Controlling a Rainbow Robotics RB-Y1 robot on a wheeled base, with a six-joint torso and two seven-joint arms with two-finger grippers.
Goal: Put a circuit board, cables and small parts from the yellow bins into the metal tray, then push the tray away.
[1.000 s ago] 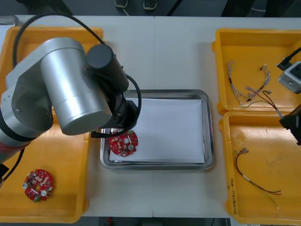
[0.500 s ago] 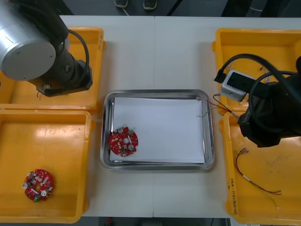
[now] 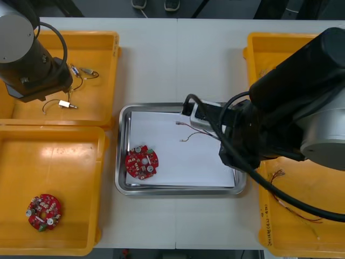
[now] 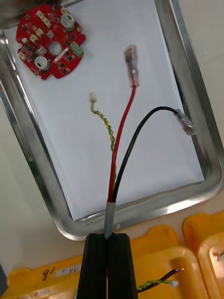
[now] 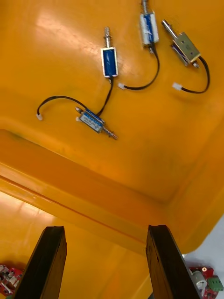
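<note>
Red and black cables (image 4: 122,140) are pinched in the right gripper (image 4: 108,236) over the metal tray (image 3: 178,191). Left gripper (image 5: 105,231) hangs wide open above small metal parts (image 5: 110,62), far left bin (image 3: 94,102).

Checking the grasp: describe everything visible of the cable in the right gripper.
The cable is a bundle: red, black and a twisted yellow-green wire, joined in a grey sleeve. The right gripper, shut, pinches that sleeve. Red and black end in clear-sleeved terminals, the twisted one in a white plug. The ends fan out above the white-lined metal tray; contact unclear.
</note>
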